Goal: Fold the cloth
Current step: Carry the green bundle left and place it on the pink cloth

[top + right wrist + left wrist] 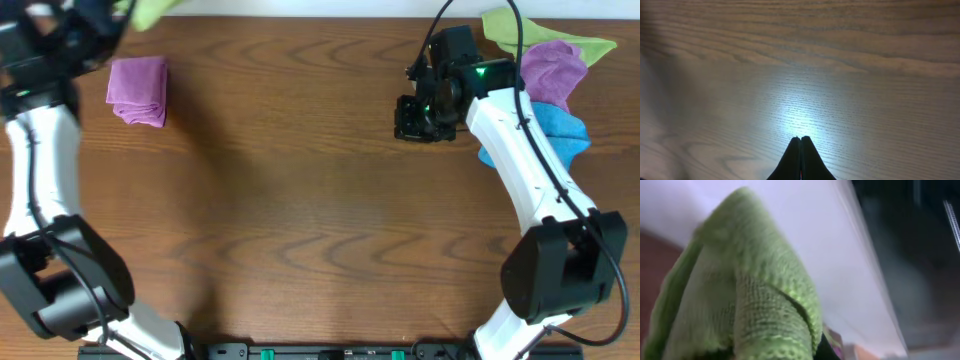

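From overhead, the cloth (155,10) shows only as a lime-green scrap at the far edge of the table (320,220), near its far left corner. It sits at the tip of the left gripper (118,22), which is smeared by blur. The left wrist view gives what the overhead cannot. There the cloth (740,295) fills the lower left of the frame, bunched and doubled over on itself, rising from where the fingers would be. Behind it are a white wall (805,220) and a sliver of red-brown table (652,265). The fingers themselves are covered by the fabric, so the grip is read from the cloth standing up off the table rather than seen directly. Its white tag is not visible in any view. Only the overhead shows the other cloths. A folded purple cloth (138,90) lies near the far left corner, just on the near side of the left gripper. At the far right corner a heap holds a duller green cloth (545,35), a crumpled purple cloth (552,65) and a blue cloth (560,135). The right gripper (415,118) is over bare wood just left of that heap. Its wrist view settles its state: the right gripper (801,140) has its two dark tips pressed together with nothing between them, above a bright patch of lit wood grain (800,110).
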Robot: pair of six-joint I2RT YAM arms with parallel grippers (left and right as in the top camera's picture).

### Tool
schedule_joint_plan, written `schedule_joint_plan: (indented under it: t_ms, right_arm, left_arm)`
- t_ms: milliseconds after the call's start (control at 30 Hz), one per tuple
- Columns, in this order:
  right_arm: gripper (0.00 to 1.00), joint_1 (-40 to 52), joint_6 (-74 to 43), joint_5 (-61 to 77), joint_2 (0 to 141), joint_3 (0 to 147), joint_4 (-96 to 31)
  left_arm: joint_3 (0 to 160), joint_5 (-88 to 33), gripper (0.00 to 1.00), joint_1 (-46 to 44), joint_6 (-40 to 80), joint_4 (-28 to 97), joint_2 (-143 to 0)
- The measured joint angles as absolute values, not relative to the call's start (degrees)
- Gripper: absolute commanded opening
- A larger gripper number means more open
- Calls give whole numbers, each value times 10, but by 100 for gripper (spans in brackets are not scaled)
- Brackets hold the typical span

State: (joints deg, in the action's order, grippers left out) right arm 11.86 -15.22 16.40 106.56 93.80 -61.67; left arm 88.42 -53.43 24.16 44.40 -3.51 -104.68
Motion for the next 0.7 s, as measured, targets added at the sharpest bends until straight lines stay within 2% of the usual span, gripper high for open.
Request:
schedule_joint_plan:
  t_ms: [133, 333, 700]
  right_arm:
    - [1, 119, -152, 163, 1066, 938, -624]
    - [2, 122, -150, 163, 1066, 938, -641]
    - [2, 175, -151, 165, 1066, 938, -654]
  left_arm:
    - [883, -506, 6, 285, 404, 30, -1056]
    - [883, -459, 6, 282, 373, 39, -1079]
    - [880, -428, 6, 262, 377, -76, -1208]
